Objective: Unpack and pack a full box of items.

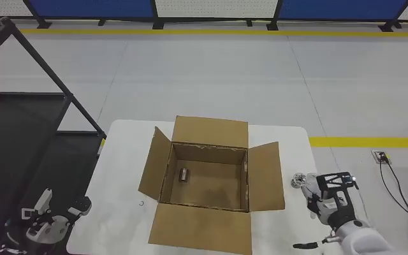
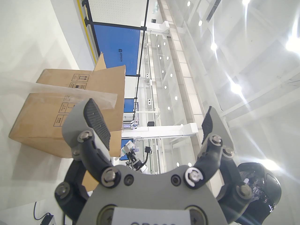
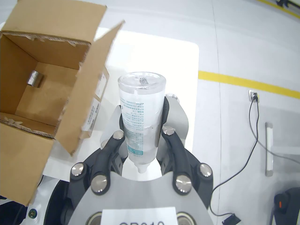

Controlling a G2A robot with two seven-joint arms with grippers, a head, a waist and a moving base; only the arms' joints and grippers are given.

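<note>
- The right gripper (image 1: 328, 191) sat at the lower right of the top view, just past the table's (image 1: 127, 166) right edge. It was clamped around a clear plastic bottle (image 3: 140, 94), nozzle end toward the wrist.
- The left gripper (image 2: 151, 108) sat at the lower left of the top view, spread wide with nothing between its pads.
- The cardboard box (image 1: 262, 175) stood open at the table's centre, flaps splayed. One small metal cylinder (image 1: 184, 173) lay on its floor toward the left wall.
- Whether the bottle was coming out or going in could not be told. Either way, it probably needed to travel high enough to clear the raised right flap, and the squeeze likely had to stay firm on the smooth plastic.
- The bottle carried a printed label, and the box side bore handling symbols and stickers.
</note>
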